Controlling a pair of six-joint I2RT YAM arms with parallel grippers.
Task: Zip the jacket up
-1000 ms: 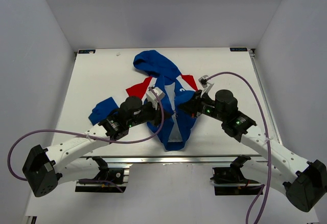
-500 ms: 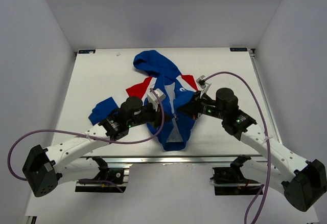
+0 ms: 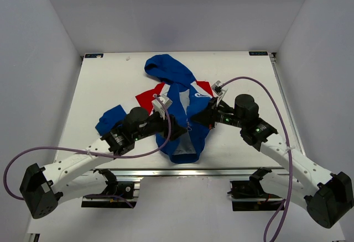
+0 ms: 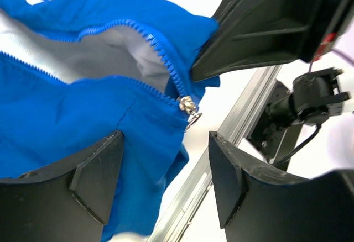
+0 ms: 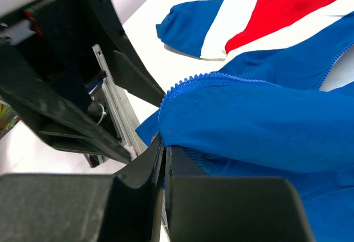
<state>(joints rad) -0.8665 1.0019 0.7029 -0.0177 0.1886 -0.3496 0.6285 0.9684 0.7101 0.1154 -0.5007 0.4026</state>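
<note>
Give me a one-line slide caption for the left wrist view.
Left fingers stand open before the silver zipper pull of the blue jacket; right fingers pinch the fabric alongside.

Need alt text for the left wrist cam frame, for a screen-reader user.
The left gripper stands open around the silver zipper slider at the bottom of the blue jacket, not touching it. Past the slider the zipper is undone, showing grey lining; the right gripper pinches the jacket's edge right beside it.
</note>
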